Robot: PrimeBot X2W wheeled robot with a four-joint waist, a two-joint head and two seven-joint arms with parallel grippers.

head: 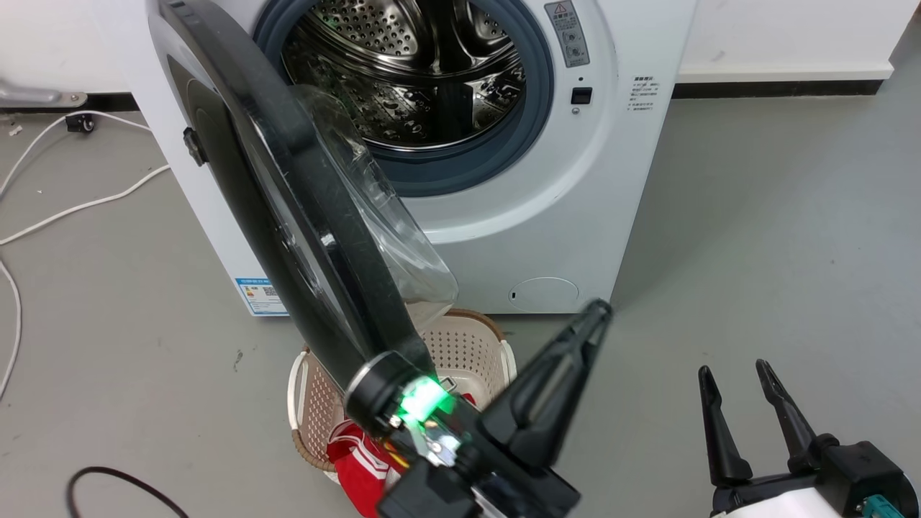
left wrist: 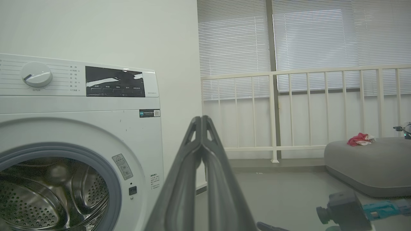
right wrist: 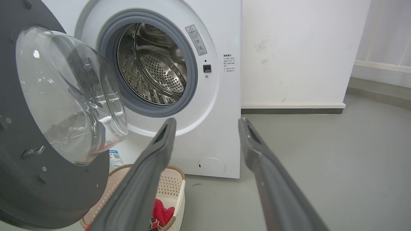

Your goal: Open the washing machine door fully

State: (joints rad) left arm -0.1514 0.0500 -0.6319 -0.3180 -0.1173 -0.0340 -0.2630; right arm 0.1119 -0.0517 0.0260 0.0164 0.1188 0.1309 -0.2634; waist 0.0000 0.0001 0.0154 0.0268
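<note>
The washing machine (head: 575, 216) is a white front-loader with its steel drum (head: 410, 65) exposed. The washing machine door (head: 288, 216) stands swung out towards me, almost edge-on, its clear glass bowl (head: 388, 237) facing right. My left gripper (head: 596, 311) is shut with nothing in it, right of the door's lower end and apart from it, fingers pointing up past the machine's right side. In the left wrist view the left gripper (left wrist: 201, 120) shows its fingers pressed together beside the washing machine (left wrist: 80, 106). My right gripper (head: 734, 374) is open over the floor at the lower right. The right gripper (right wrist: 207, 123) faces the washing machine (right wrist: 221, 96), with the door (right wrist: 19, 160) at its left.
A cream perforated laundry basket (head: 460, 345) with red cloth (head: 360, 460) sits on the floor under the door. White cables (head: 72, 208) and a black cable (head: 108, 475) lie at the left. A railing (left wrist: 289, 73) and a grey cushion (left wrist: 369, 166) stand to the machine's right.
</note>
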